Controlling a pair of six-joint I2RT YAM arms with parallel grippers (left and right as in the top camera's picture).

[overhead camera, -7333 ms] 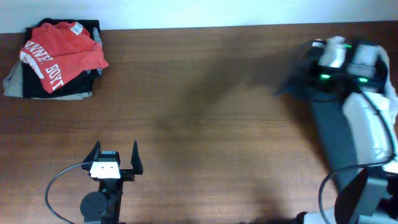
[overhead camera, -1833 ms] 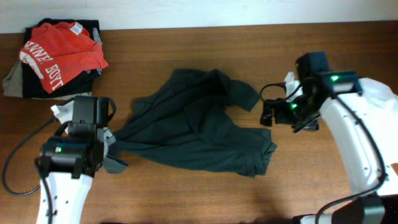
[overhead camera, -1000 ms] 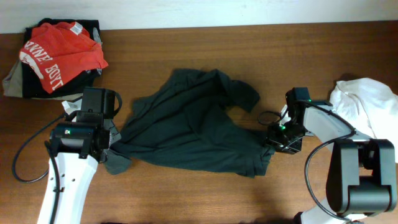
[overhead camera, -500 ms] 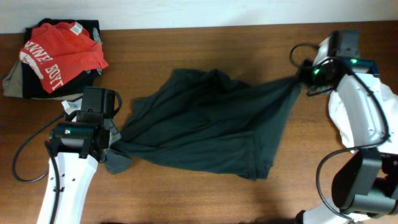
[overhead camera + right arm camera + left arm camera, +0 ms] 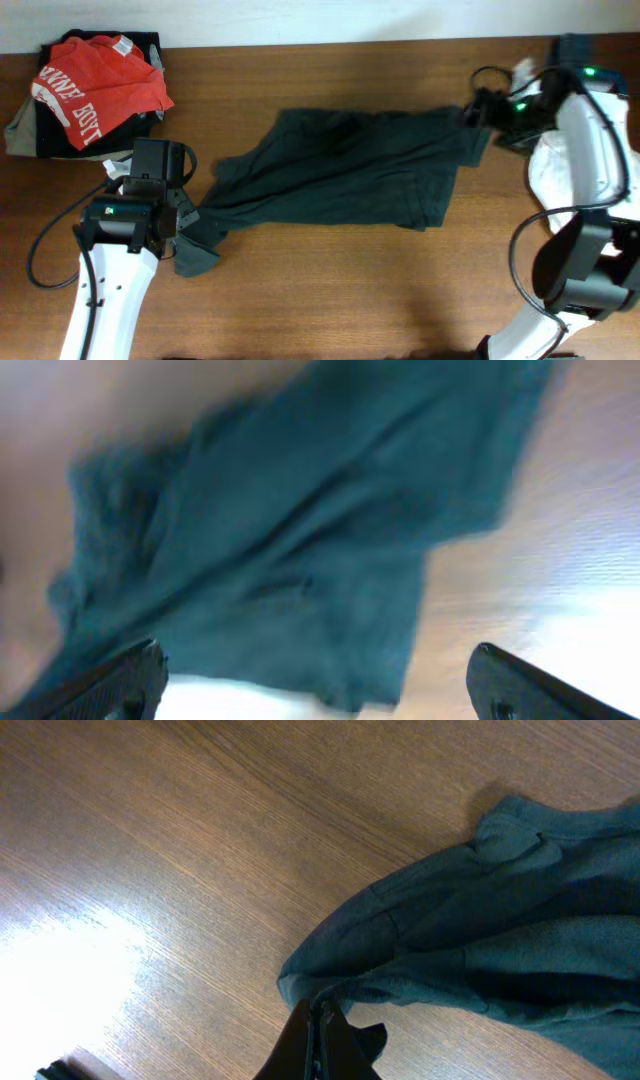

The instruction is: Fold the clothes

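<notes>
My left tool [image 5: 190,222] is closed tight on a bunched edge of the dark T-shirt [image 5: 340,170], at the shirt's left end near the front of the bench [image 5: 320,300]. In the left wrist view the two fingers [image 5: 318,1035] meet with a fold of cloth pinched between them, and a small flap of the shirt hangs loose on the bench just below that grip. The shirt lies drawn out crosswise over the middle of the bench, wrinkled and partly doubled on itself, its long run going from my left tool up toward my right tool [image 5: 482,110] at the far right. Its right corner reaches that tool, and from overhead I cannot tell whether cloth and tool touch there. The right wrist view is blurred, but it shows my right tool's fingers [image 5: 120,680] spread wide at the two lower corners of the frame, with nothing between them; the dark cloth [image 5: 280,530] lies beyond them on the wood. So the right tool is fully open and holds nothing. At the far left corner of the bench, well apart from the shirt, sits a pile [image 5: 40,135] of folded clothes with a red T-shirt [image 5: 95,85] with white lettering on top. A white cloth [image 5: 548,165] lies at the right edge of the bench, just beside my right arm.
</notes>
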